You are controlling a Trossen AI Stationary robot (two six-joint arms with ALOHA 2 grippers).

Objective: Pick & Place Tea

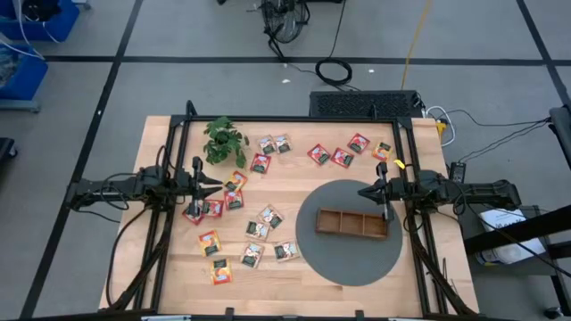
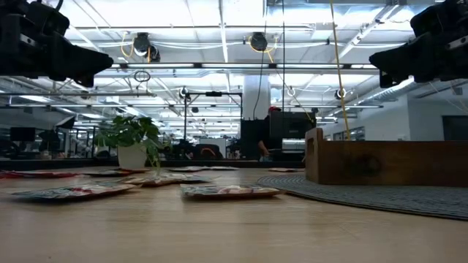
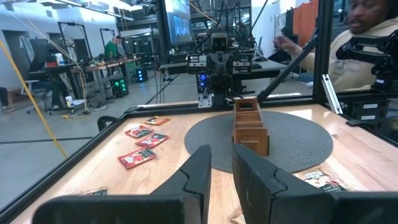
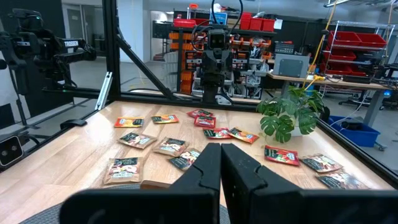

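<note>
Several tea sachets, red, orange-yellow and white-green, lie flat and scattered over the wooden table's left and far parts. A long brown three-compartment wooden tray rests on a round grey mat at the right. My left gripper hangs level above the sachets at the left. In the left wrist view it shows a narrow gap between its fingers, with nothing in it. My right gripper hangs level over the mat's far edge, shut and empty.
A small leafy green plant in a white pot stands at the far left of the table. A black frame runs around the table's edges. A person sits beyond the table's right side. Bare wood shows along the near edge.
</note>
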